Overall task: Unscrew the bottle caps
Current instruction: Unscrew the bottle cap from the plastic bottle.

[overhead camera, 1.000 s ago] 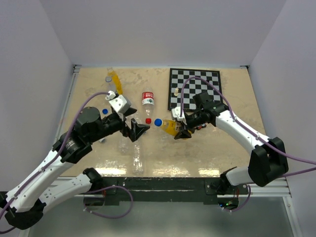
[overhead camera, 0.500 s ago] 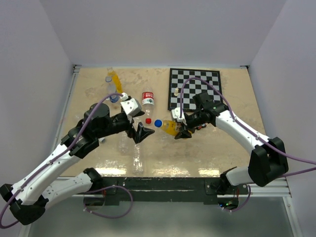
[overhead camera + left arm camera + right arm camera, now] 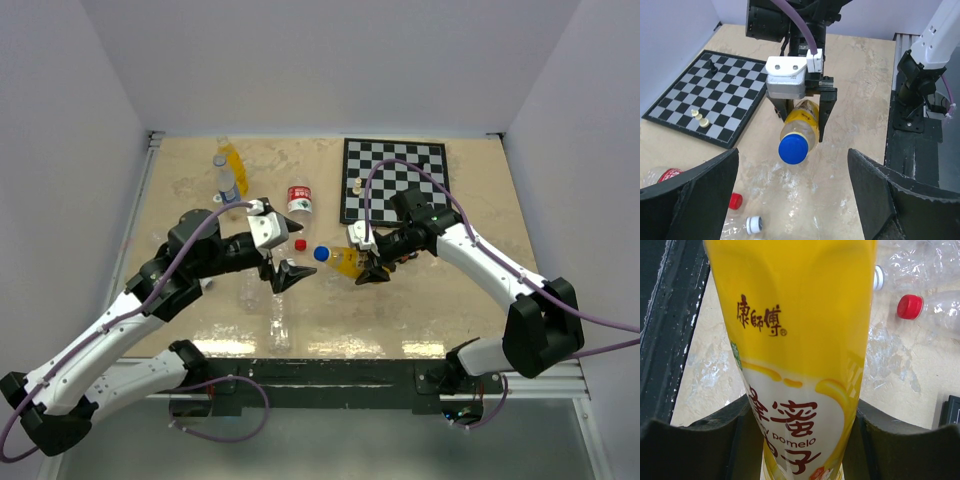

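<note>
Looking from the top, you've got the right gripper [image 3: 368, 264] clamped on the orange bottle [image 3: 346, 260] over the middle of the bench [image 3: 450, 300]. The bottle lies about level, and its round blue cap [image 3: 321, 254] is on and aimed at the left gripper [image 3: 287, 273]. That gripper's jaws stand wide apart, just beside the cap and not touching it. The second orange bottle [image 3: 229, 163] is by the far-left corner. The clear bottle [image 3: 299, 198] with a red-and-white label sits left of the chessboard [image 3: 395, 180], with a red cap [image 3: 299, 243] near it. Crinkled unlabelled bottles [image 3: 255, 290] lie toward the near edge.

On the left wrist view, your dark wedge-shaped fingers [image 3: 695, 195] are spread with nothing gripped. The blue cap faces you beyond them. Flat black fingers of the right gripper pinch the smooth yellow body from both sides. Small pale chess pieces [image 3: 699, 118] stand on the board. A white-capped clear bottle lies on the marbled beige bench.

On the right wrist view, the glossy yellow label with red characters fills the frame, with dark fingers [image 3: 695, 440] pressed on either side. The red cap sits on a crinkled clear neck.
</note>
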{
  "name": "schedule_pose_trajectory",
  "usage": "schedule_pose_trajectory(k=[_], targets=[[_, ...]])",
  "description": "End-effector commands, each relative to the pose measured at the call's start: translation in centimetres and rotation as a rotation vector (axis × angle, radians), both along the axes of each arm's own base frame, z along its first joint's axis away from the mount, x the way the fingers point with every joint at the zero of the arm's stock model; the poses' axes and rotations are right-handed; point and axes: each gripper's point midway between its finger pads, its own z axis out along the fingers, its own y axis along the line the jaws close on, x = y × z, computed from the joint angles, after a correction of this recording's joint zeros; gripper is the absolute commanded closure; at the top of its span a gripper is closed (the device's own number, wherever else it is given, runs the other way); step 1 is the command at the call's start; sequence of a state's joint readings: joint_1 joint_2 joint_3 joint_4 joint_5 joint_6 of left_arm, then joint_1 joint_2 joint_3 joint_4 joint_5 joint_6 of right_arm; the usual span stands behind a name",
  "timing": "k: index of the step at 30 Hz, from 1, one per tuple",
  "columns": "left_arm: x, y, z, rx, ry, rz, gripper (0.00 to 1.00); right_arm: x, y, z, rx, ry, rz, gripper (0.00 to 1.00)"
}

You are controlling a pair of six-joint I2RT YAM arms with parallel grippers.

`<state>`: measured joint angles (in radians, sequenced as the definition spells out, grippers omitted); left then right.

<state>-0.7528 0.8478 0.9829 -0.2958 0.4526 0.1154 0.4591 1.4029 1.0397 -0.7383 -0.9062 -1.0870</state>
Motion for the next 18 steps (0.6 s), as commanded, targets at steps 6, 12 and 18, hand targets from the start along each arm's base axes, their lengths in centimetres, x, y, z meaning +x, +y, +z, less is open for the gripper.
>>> schedule_pose_trajectory(k=[6,12,18], targets=[[0.8,-2.5,-0.3,0.033,-0.052,-0.114,0.2,0.8,1.1,3.0,0.078,-0.081,0.041,1.0],[1.3,-3.2,-1.1,0.063,-0.033,-0.134,0.35,0.7,1.1,3.1,0.079,-0.08,0.045,1.0],[1.4,-3.4,-2.1,0.09,-0.006,-0.148,0.54,0.7,1.1,3.0,0.078,-0.078,0.047,1.0]])
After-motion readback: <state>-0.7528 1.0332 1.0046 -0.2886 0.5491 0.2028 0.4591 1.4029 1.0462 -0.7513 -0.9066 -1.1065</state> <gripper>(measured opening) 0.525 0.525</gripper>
